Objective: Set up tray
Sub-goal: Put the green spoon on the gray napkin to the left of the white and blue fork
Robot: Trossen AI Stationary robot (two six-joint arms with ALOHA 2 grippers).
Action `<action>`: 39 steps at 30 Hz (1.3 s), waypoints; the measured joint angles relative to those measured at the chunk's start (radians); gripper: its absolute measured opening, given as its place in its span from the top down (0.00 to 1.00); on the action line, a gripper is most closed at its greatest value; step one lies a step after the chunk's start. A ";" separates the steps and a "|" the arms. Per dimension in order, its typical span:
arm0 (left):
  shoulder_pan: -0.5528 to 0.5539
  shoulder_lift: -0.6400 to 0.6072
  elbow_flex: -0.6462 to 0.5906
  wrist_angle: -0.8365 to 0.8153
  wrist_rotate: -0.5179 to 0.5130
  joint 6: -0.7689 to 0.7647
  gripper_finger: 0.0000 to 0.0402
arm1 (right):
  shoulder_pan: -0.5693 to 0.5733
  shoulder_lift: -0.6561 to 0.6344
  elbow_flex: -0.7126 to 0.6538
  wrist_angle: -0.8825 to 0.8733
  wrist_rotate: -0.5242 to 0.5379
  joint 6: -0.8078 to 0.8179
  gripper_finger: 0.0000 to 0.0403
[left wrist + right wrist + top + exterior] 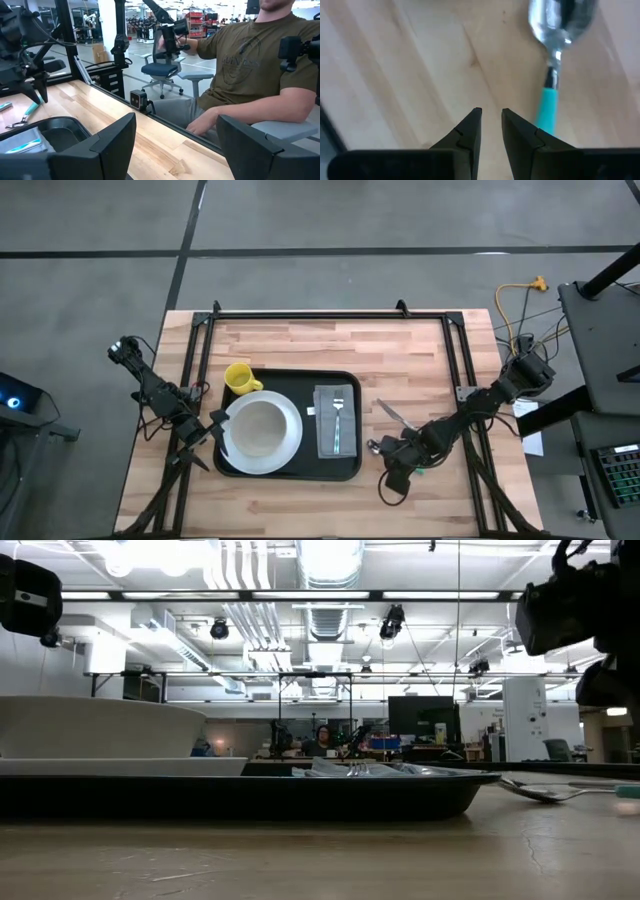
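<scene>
The black tray (290, 468) lies mid-table; in the low view the tray (300, 795) fills the foreground. On it sit a white plate (262, 427), a yellow cup (238, 377) and a grey napkin (337, 430) with a fork (338, 418) on top. A teal-handled spoon (392, 412) lies on the wood right of the tray. My left gripper (217, 428) hovers open at the plate's left rim; nothing shows between its fingers (170, 150). My right gripper (491, 114) hangs over bare wood just beside the spoon (555, 65), fingers nearly together on nothing.
A black metal frame (330, 315) runs along the table's far edge and down both sides. A person in an olive shirt (250, 65) sits beyond the table's near edge. Bare wood (330, 340) lies between the tray and the far edge.
</scene>
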 joint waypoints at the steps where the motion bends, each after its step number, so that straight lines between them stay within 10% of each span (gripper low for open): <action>1: 0.000 0.000 0.000 0.000 0.000 0.000 0.37 | 0.000 0.000 0.000 -0.014 0.001 0.000 0.83; 39: 0.000 0.000 0.000 0.000 0.000 0.000 0.37 | -0.002 0.088 -0.014 -0.111 0.049 0.178 0.90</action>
